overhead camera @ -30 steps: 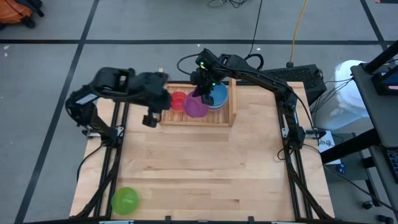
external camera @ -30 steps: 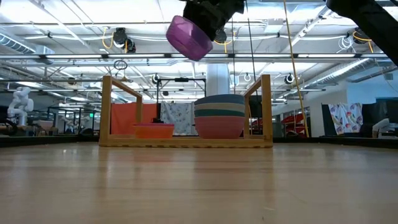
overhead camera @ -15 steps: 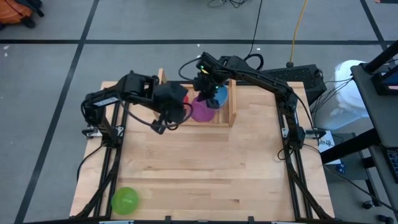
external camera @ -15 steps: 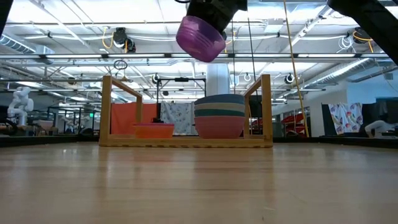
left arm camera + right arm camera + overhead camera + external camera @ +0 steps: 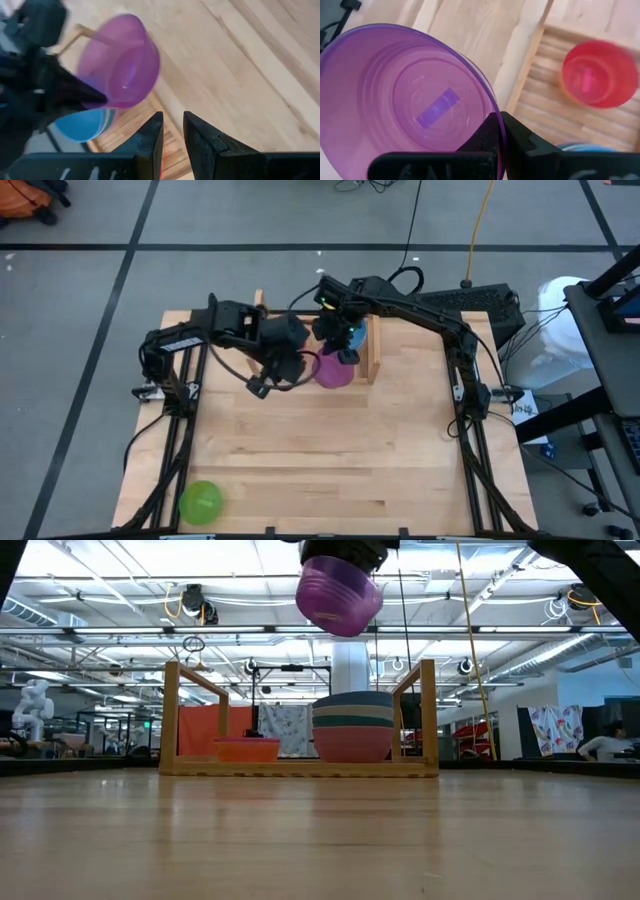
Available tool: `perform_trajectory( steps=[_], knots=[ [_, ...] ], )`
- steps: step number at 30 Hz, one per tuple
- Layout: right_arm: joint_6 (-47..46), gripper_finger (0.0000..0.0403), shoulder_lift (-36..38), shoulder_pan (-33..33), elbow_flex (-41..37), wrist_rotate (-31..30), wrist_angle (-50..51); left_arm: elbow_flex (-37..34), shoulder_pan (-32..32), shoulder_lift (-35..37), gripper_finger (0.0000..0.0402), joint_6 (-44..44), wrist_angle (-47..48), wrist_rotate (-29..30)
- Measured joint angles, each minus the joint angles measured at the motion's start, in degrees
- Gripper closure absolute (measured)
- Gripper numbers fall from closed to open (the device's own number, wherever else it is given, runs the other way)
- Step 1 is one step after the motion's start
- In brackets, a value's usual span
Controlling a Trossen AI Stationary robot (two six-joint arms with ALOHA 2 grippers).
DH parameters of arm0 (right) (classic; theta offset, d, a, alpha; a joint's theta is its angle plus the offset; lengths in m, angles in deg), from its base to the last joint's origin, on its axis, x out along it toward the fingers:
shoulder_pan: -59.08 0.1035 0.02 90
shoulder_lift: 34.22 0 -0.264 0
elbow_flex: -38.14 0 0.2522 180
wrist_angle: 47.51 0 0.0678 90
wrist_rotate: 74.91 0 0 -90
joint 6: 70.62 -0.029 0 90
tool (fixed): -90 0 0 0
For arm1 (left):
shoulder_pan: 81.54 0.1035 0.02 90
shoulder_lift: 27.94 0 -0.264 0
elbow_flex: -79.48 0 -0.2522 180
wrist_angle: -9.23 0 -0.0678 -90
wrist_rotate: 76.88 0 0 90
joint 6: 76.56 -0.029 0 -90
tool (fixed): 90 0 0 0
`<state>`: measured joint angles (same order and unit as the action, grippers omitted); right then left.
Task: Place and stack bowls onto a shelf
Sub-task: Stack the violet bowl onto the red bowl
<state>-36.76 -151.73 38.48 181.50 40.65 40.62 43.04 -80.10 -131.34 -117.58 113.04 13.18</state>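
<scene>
Having swung toward the stacked bowls (image 5: 353, 726) on the slatted light-wood shelf (image 5: 427, 715), my right fingers (image 5: 499, 131) pinch the purple plastic bowl (image 5: 338, 595) aloft, left fingers (image 5: 172, 137) narrowly parted and empty, a green bowl (image 5: 200, 502) waiting on the desk (image 5: 330, 450).

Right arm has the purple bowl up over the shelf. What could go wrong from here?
1. The right gripper pinches only the rim of the purple bowl, which hangs tilted; it may slip.
2. The left gripper hovers close beside it, so the arms may collide.
3. The shelf holds a tall bowl stack between its uprights; the bowl could clip either coming down.
</scene>
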Motion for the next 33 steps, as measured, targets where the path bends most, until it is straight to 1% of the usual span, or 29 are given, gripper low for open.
perform_trajectory(
  steps=[3,6,10,14,17,20,26,29,33],
  knots=[
    [0.1,0.0403,0.0,0.5,0.0,-0.6,3.3,-2.0,-0.2,-0.6,0.032,0.3,-0.2,-1.8],
    [0.0,0.0403,0.0,1.2,0.0,-3.1,6.5,-4.7,-1.0,-0.5,0.032,0.3,-1.0,-4.0],
    [-1.7,0.0403,0.0,2.0,0.0,-5.9,10.9,-8.3,-2.4,-0.6,0.032,3.7,-0.8,-4.7],
    [-8.7,0.0403,0.0,2.5,-0.7,-10.6,10.7,-10.9,-3.4,-0.5,0.032,9.3,-3.5,-4.8],
    [-15.7,0.0403,-0.1,2.5,-0.7,-10.6,11.2,-11.4,-4.1,-0.6,0.032,14.9,-6.0,-4.7],
    [-20.3,0.0403,-0.1,2.6,-0.7,-10.6,11.3,-11.4,-4.7,-0.5,0.032,20.1,-9.3,-4.7],
    [-28.5,0.0403,-0.1,2.8,-0.7,-10.5,12.0,-11.4,-6.1,-0.5,0.032,25.8,-15.2,-3.2],
    [-31.4,0.0403,-0.1,2.8,-0.7,-10.5,12.1,-11.4,-6.4,-0.5,0.032,25.2,-14.4,-2.7],
    [-33.9,0.0403,-0.1,3.1,-0.7,-10.5,12.9,-11.4,-6.4,-0.5,0.032,18.8,-13.3,1.1]
  ],
)
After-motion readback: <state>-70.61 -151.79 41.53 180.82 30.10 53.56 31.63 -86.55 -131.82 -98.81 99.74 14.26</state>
